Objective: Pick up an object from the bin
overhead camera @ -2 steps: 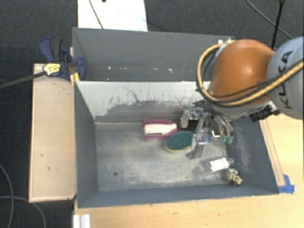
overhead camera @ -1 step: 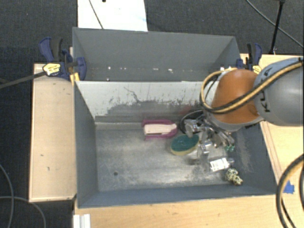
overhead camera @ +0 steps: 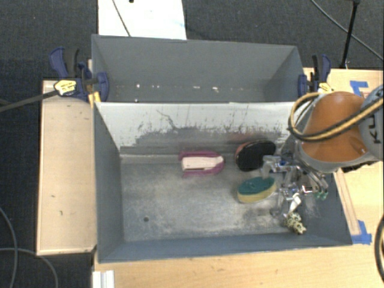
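Grey metal floor of the bin [overhead camera: 180, 215] lies bare along the front wall, save in the front right corner. There one small pale lumpy thing [overhead camera: 295, 223] lies, too small for me to name. My gripper [overhead camera: 290, 210] hangs right above it, pointing down at the floor. I cannot tell how far the gripper is open, nor whether it touches or holds that pale thing.

Just to the gripper's left lies one round sponge-like pad [overhead camera: 255, 189], green on top with a yellow rim, flat on the floor. It is close beside my gripper's metal parts, and I cannot tell whether they touch.

Farther back, near the rear wall, lies one black oval thing [overhead camera: 254, 154], just behind the green pad. To its left, well apart from my gripper, lies one pink and white stapler-like thing [overhead camera: 202, 162], lengthwise along the rear wall.

That makes four things in the bin, one of each kind. My orange wrist cover [overhead camera: 336, 128] sits over the bin's right rim.
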`<state>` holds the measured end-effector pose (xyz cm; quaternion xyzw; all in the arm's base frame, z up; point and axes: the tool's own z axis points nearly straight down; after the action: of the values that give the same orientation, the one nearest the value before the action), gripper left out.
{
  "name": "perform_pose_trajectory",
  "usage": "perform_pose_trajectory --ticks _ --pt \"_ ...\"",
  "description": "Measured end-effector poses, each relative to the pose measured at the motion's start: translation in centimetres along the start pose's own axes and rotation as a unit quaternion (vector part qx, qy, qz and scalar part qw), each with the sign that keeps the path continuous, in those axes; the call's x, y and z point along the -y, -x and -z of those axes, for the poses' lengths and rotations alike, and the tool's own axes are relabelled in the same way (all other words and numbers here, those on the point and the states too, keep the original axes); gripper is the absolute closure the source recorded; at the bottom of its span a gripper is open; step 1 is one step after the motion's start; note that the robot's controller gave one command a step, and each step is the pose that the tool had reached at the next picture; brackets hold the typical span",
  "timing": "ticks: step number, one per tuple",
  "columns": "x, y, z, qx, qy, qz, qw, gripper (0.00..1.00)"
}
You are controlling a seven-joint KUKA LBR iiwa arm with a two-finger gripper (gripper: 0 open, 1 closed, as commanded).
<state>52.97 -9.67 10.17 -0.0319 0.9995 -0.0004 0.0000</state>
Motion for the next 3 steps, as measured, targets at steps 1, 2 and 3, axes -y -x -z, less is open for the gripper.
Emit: perform_pose_trajectory --ticks 1,2,3 --pt "-2.2 0.1 -0.1 -0.0017 0.001 0.035 0.9994 0.0" --pt "-0.9 -3.2 -3.0 0.0047 0.005 -0.035 0.9994 0.0" --pt "-1.2 -2.9 -2.9 0.0071 0.008 -0.032 0.9994 0.0"
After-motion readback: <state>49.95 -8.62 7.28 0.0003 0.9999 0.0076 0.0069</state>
